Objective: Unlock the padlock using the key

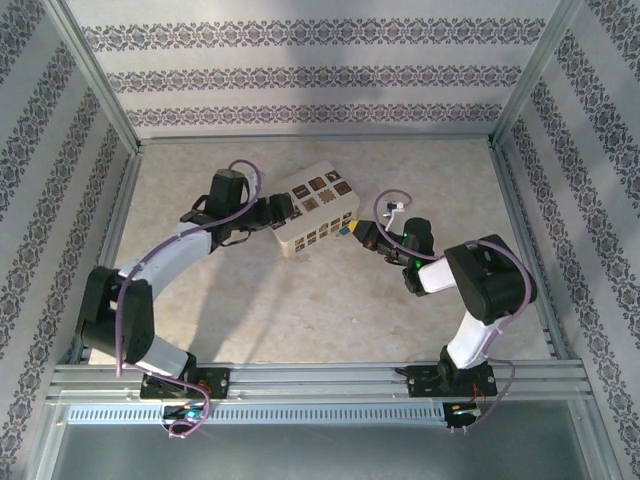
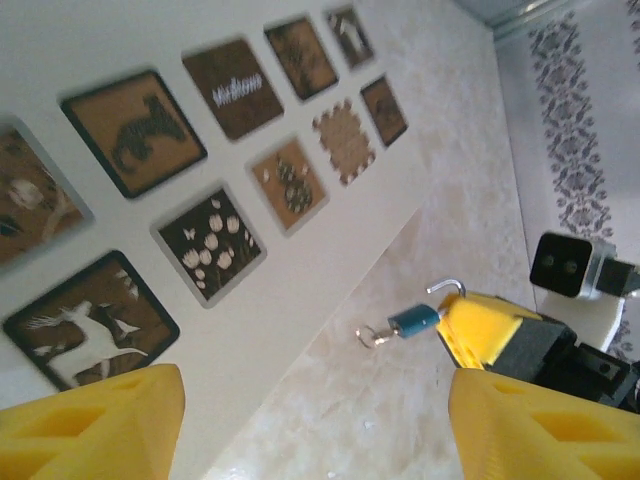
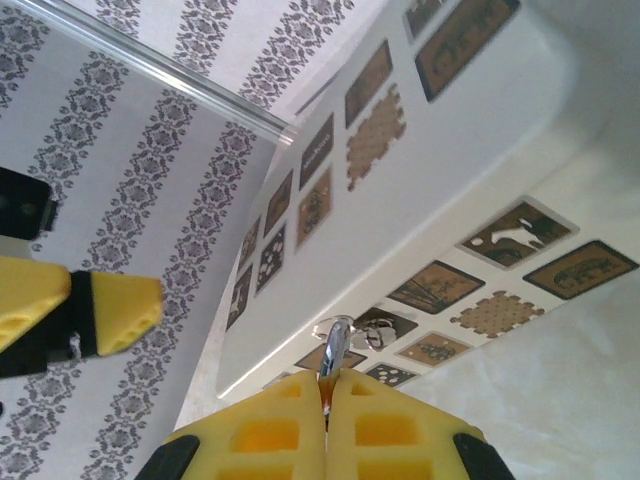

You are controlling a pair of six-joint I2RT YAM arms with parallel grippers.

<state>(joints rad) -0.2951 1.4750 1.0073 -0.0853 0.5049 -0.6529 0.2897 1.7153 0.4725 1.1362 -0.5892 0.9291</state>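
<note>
Starting at the left, the left gripper (image 1: 283, 212) sits by the left end of the white box (image 1: 322, 212). Its yellow fingers are spread wide with nothing between them, and its wrist camera looks along the box's tiled face toward the other arm. Further right, just off the box's right near corner and clear of the table (image 1: 300, 320), the small blue padlock (image 2: 413, 321) hangs in the air. Its long axis runs roughly left to right and its silver shackle arcs up against the finger that carries it. A small silver piece (image 2: 375, 336) sticks out of its left end. That is probably the key or its ring, but it is too small to be sure. At the far right, the right gripper (image 3: 328, 382) has its fingers pressed together on the padlock, with a bit of bright metal poking out past the tips. The right arm is therefore the nearer one, since it already carries the lock. The free end of the lock points left at the empty left gripper, which would have to travel right along the box to reach it.
</note>
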